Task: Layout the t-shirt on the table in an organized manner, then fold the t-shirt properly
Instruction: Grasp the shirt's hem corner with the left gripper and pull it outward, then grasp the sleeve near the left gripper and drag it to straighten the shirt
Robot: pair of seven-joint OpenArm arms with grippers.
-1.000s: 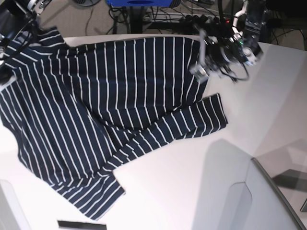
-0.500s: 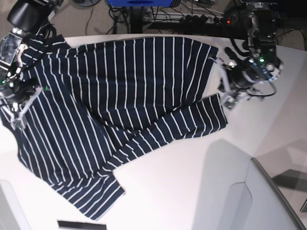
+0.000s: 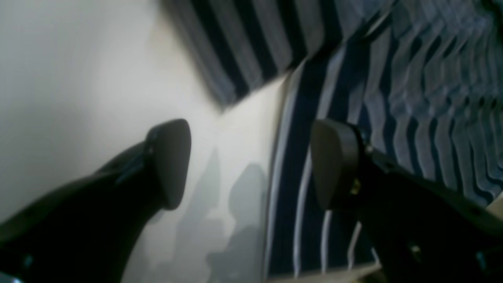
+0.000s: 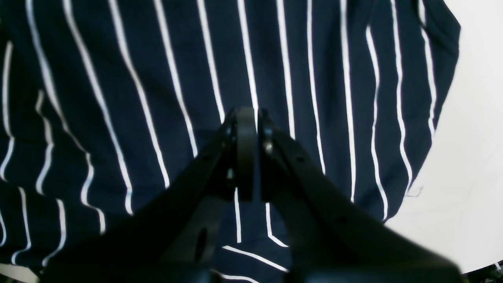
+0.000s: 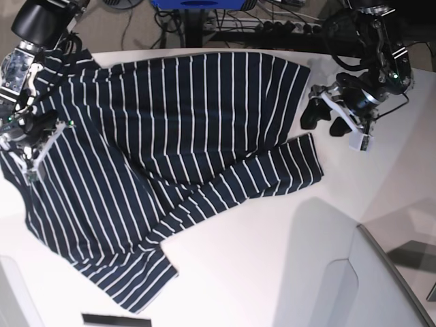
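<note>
The dark navy t-shirt (image 5: 177,129) with thin white stripes lies spread over the left and middle of the white table (image 5: 272,231), one sleeve (image 5: 272,174) reaching right. My left gripper (image 5: 325,120) is open just right of the shirt's right edge, holding nothing. In the left wrist view its fingers (image 3: 169,161) stand wide apart over bare table (image 3: 78,78), with the t-shirt (image 3: 306,165) edge under the right finger. My right gripper (image 5: 32,162) is shut over the shirt's left side. In the right wrist view the right gripper (image 4: 246,153) hangs above flat t-shirt (image 4: 118,98) fabric.
A pale grey panel (image 5: 340,272) rises at the lower right of the table. A black strip (image 5: 116,319) lies at the front edge. Cables and a power strip (image 5: 272,26) run along the floor behind the table's far edge.
My left gripper has opened, let go of the shirt's upper right edge and moved right off the fabric. The right arm moved level over the shirt's left side and then shifted only slightly.
</note>
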